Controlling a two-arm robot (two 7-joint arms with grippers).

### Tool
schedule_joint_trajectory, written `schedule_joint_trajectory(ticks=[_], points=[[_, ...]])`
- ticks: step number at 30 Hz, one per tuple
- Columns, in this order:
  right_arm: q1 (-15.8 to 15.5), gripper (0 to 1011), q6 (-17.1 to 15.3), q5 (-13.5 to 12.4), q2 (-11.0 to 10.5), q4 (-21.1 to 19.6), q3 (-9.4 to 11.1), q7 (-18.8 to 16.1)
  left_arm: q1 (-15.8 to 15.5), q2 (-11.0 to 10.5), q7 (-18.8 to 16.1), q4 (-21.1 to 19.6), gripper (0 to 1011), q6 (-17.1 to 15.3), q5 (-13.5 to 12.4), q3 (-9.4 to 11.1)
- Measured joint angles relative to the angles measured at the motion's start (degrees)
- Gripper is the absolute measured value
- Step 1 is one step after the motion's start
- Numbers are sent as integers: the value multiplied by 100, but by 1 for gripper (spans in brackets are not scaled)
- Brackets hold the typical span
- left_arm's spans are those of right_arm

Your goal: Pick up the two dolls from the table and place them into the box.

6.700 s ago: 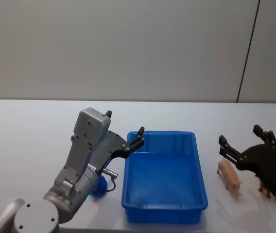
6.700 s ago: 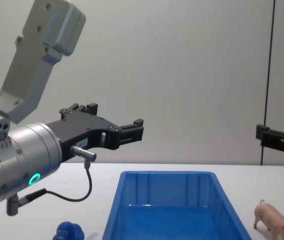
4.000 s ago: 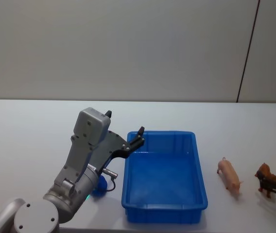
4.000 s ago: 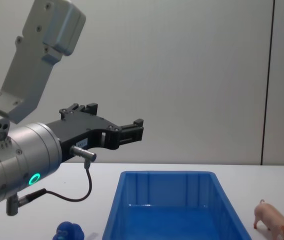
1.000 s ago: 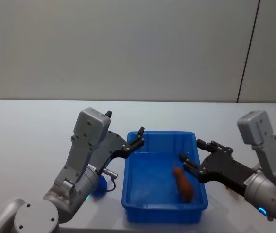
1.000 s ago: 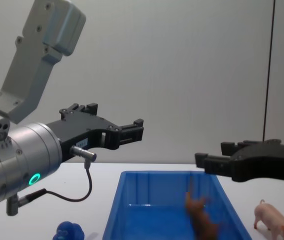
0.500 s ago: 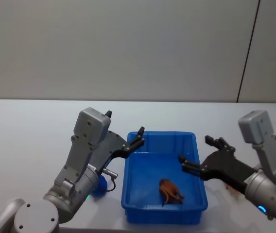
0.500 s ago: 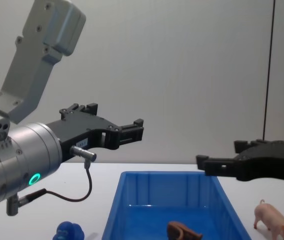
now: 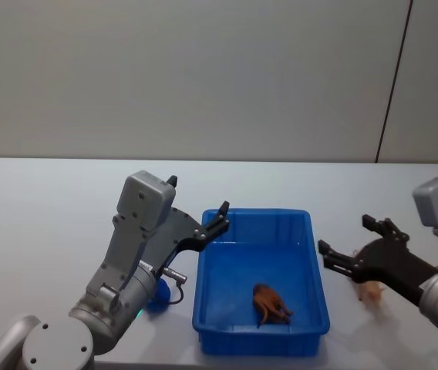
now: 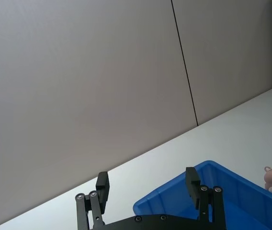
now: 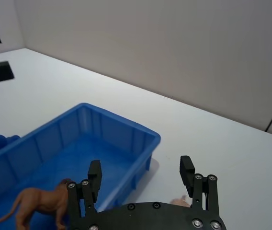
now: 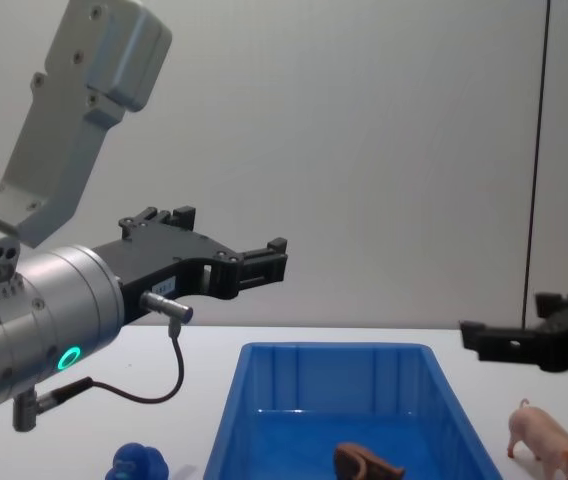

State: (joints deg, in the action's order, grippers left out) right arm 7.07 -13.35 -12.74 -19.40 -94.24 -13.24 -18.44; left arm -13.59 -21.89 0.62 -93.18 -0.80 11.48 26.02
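The dark brown animal lies inside the blue box, on its floor toward the near right part, apart from both pincers. The right pincer hangs in the air to the right of the box, clear of its right rim, with its two fingers spread wide and nothing between them. The pink pig stands on the white worktop right of the box, below and slightly behind this released pincer; from the head view the pincer's dark body covers part of the pig, and from the chest view the pincer is plainly above it and not touching it. The brown animal is off to the left of the right pincer and lower, with the box's right wall between them. The left pincer is raised near the box's far left corner, also released, its fingers apart and empty, pointing across the box's rim. A rounded blue figure sits on the worktop just left of the box, under the left arm and well below its pincer.
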Motion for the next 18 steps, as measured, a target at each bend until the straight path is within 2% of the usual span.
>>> schedule_joint_trajectory(ticks=[18], points=[[-39, 1001, -218, 222, -188, 464, 100, 39, 0, 0, 0, 0, 1001, 0, 0, 0]])
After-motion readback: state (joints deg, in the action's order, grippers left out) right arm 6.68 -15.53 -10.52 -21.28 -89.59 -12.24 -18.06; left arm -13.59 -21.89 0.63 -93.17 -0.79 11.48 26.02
